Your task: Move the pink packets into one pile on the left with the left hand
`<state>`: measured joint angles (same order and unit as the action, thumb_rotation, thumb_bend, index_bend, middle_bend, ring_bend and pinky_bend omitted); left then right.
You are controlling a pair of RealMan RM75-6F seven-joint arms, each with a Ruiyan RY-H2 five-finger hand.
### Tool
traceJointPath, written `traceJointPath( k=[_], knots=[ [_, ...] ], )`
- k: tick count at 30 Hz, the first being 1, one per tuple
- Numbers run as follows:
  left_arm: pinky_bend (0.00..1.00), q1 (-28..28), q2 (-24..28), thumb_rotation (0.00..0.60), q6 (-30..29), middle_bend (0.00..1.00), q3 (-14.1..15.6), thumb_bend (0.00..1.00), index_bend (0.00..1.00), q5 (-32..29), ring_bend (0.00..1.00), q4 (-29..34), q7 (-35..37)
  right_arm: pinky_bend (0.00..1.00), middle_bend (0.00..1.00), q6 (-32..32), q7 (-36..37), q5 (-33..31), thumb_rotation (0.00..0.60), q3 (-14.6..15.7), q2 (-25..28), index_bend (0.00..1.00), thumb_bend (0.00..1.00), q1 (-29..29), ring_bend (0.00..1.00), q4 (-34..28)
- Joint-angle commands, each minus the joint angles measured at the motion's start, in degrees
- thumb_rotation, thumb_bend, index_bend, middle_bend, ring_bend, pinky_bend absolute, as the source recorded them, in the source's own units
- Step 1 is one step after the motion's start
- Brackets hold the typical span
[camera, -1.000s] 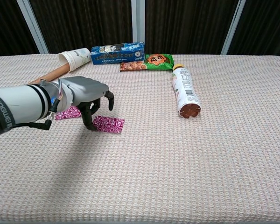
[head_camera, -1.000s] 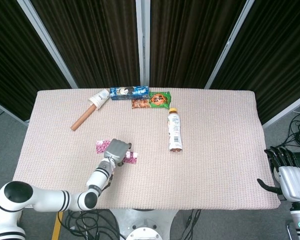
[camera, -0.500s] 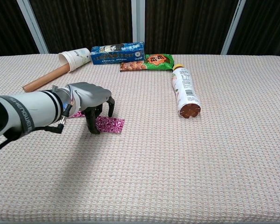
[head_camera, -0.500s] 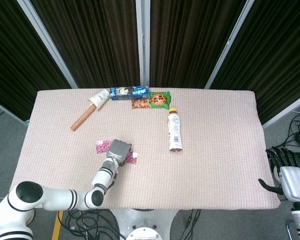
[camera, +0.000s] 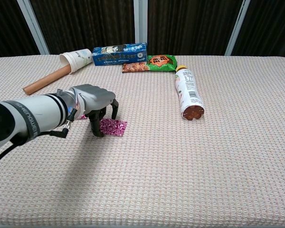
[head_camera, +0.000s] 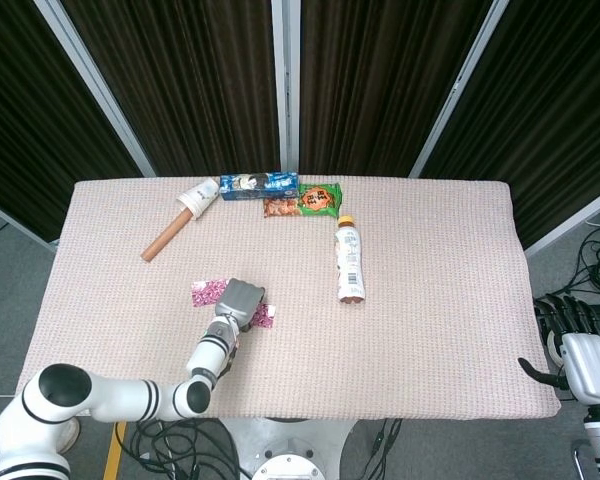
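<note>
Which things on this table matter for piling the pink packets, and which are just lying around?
For the job:
near pink packet
far pink packet
left hand

Lying about:
paper cup
brown tube
blue box
green snack bag
bottle

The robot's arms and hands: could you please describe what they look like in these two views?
The left arm is white with black bands at its joints and a thin black cable near the wrist, ending in a grey metallic left hand with dark fingertips. The right hand has a pale grey back and black fingers.
</note>
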<state>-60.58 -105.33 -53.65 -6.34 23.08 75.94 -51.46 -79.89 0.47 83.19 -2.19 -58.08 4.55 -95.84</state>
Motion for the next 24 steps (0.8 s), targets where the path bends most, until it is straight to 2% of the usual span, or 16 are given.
traceJointPath(
  k=[1,12,19,24],
  knots=[
    [0.89,0.1,-0.1,0.6,0.1,0.85,0.0,0.24,0.42,0.0,0.82,-0.1,0.1,0.0,0.08,0.0,-0.1,0.0,0.499,0.0,0.0,0.13,0.1,0.0,0.0,-0.1],
    [0.89,0.9,1.3,0.6,-0.6,0.85,-0.6,0.24,0.46,1.0,0.82,1.1,1.4,0.0,0.08,-0.2,-0.5,0.3,0.506,-0.1,0.1,0.13,0.1,0.0,0.0,-0.5],
    [0.89,2.3,4.9,0.6,-2.5,0.85,-2.0,0.24,0.46,1.4,0.82,3.5,3.5,0.0,0.08,-0.4,-0.5,0.9,0.503,-0.1,0.1,0.13,0.1,0.2,0.0,-0.8],
    [0.89,3.9,7.4,0.6,-3.0,0.85,-1.8,0.24,0.46,1.3,0.82,2.1,4.8,0.0,0.08,-0.4,-0.5,1.3,0.502,-0.1,0.0,0.13,0.1,0.3,0.0,-0.9]
  ],
)
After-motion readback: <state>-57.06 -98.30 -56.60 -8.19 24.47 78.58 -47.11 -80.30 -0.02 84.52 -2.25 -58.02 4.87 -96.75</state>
